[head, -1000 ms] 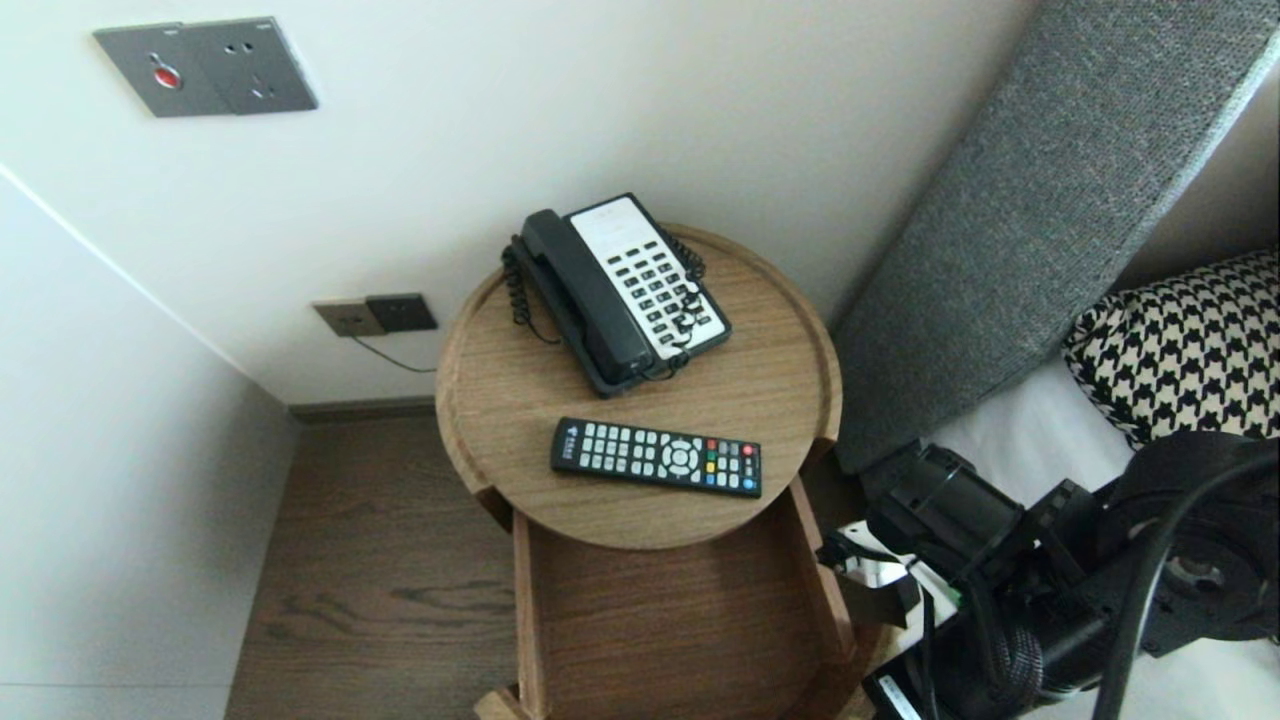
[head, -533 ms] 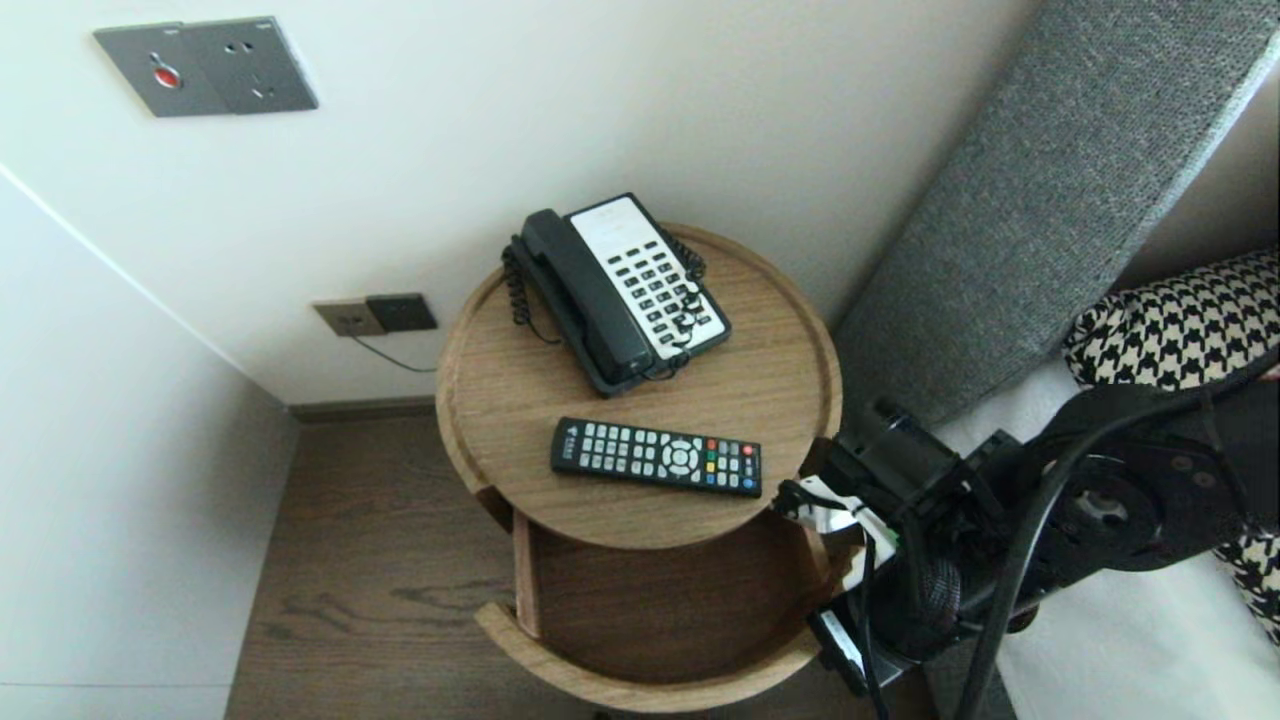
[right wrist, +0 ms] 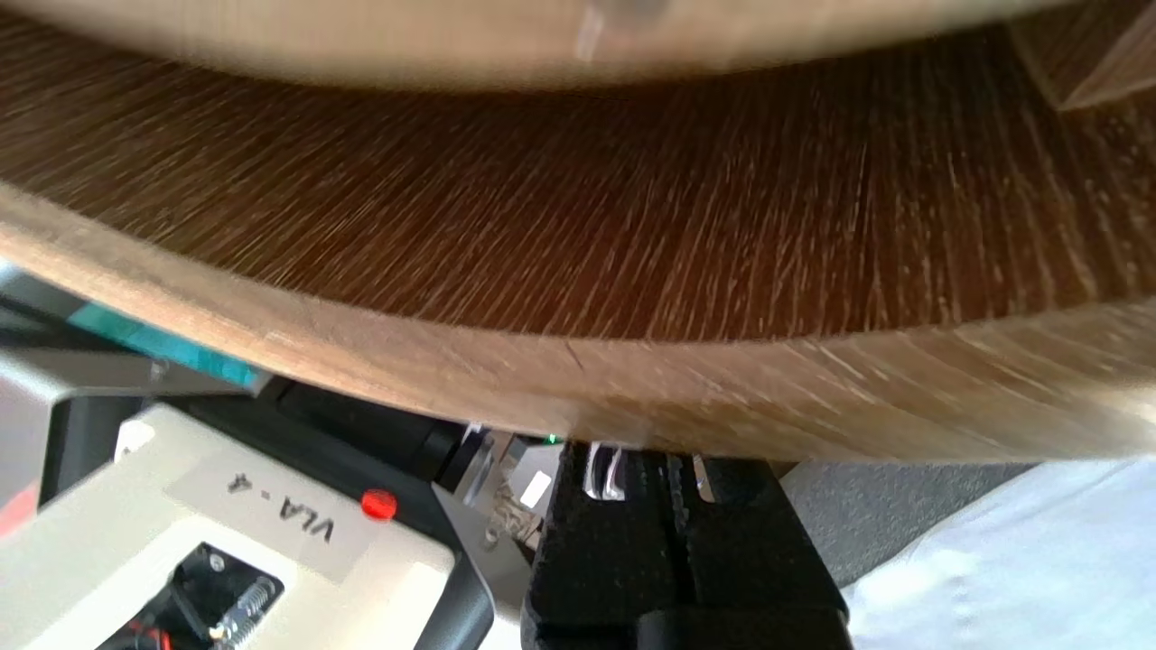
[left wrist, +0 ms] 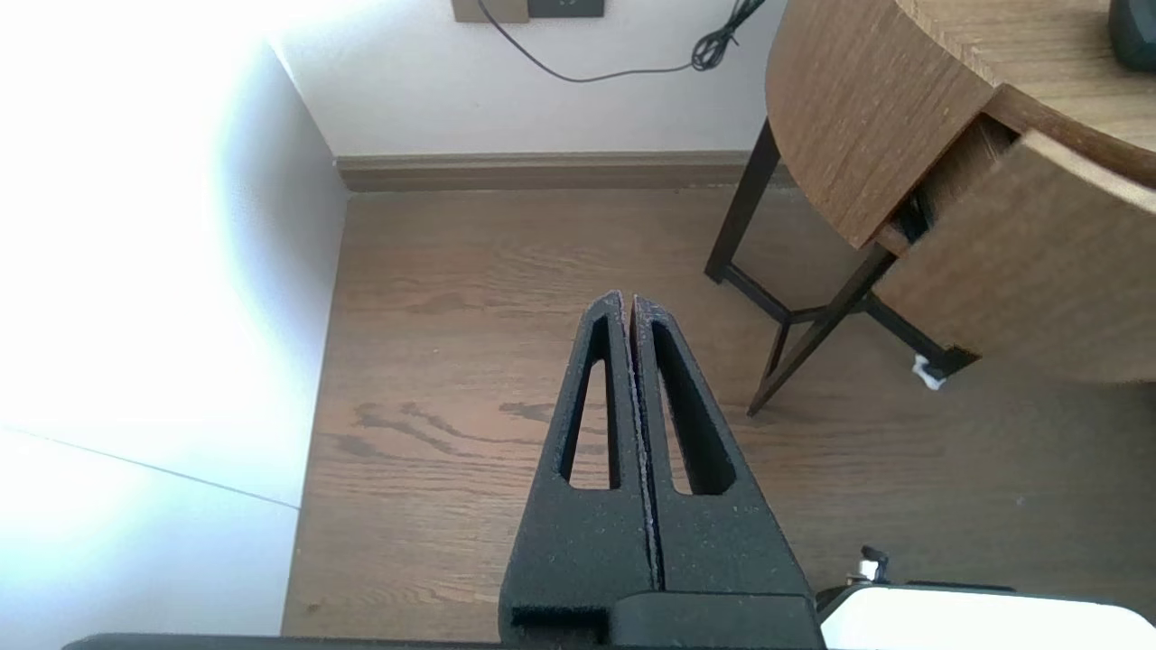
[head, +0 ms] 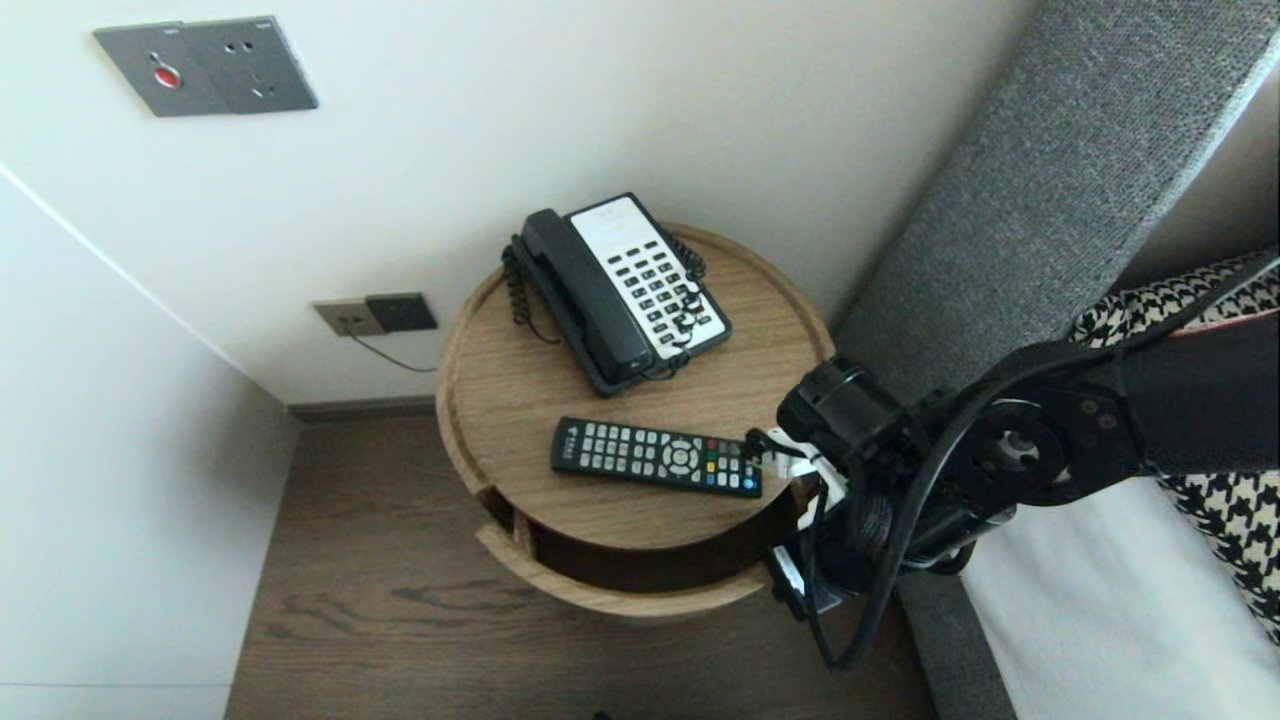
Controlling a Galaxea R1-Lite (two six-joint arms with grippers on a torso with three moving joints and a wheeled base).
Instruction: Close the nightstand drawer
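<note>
While my right gripper (right wrist: 673,462), fingers pressed together and empty, sits with its tips against the curved front of the drawer (head: 620,600), I judge this the closing push: the drawer lies just ahead of the fingers, a narrow gap left under the table top (head: 500,400) above them. The next move calls for a short, level shove straight in until the front is flush, wrist kept clear of the remote (head: 655,457) just above it. My left gripper (left wrist: 629,302) hangs closed and empty over the floor (left wrist: 452,271), well aside.

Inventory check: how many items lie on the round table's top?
2. A phone at the back, a remote near the front edge. The inside of the drawer is mostly hidden.
</note>
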